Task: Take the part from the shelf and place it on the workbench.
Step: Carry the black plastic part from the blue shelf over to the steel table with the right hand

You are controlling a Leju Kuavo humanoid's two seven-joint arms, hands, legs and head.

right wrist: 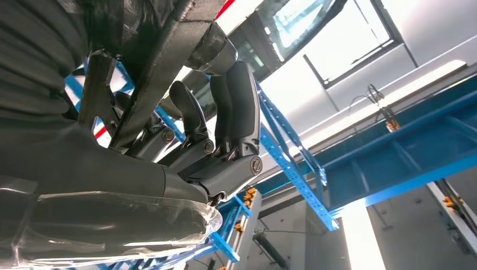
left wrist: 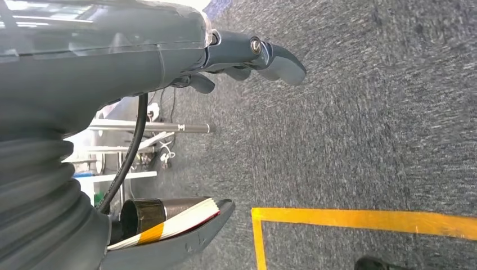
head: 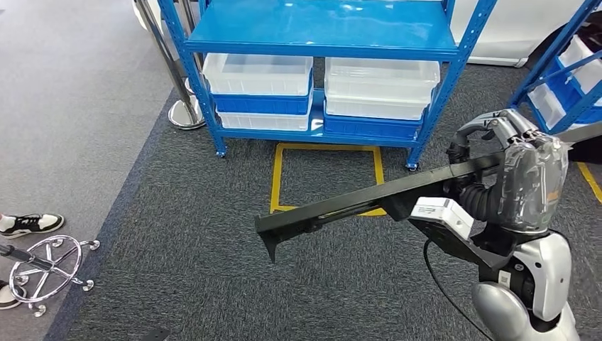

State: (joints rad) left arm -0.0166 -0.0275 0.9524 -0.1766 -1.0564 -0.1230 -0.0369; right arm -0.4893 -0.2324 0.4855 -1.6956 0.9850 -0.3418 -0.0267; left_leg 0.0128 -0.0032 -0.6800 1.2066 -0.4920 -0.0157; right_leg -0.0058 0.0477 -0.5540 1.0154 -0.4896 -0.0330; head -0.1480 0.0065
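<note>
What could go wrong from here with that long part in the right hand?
1. The right hand grips the long black part partway along, so most of it sticks out unsupported; it may sag or twist in the grasp.
2. One free end points left, in front of the blue shelf and its white bins; a turn could swing it into a post.
3. A person's shoe and a chrome chair base lie on the robot's left, within a possible sweep.

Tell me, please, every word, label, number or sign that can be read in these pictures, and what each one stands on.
No text can be read.
White label on the long black part that the right hand holds: print too small to read.
Small tag on the right arm: blurred.
Yellow floor marking: a plain outline, no writing.
</note>
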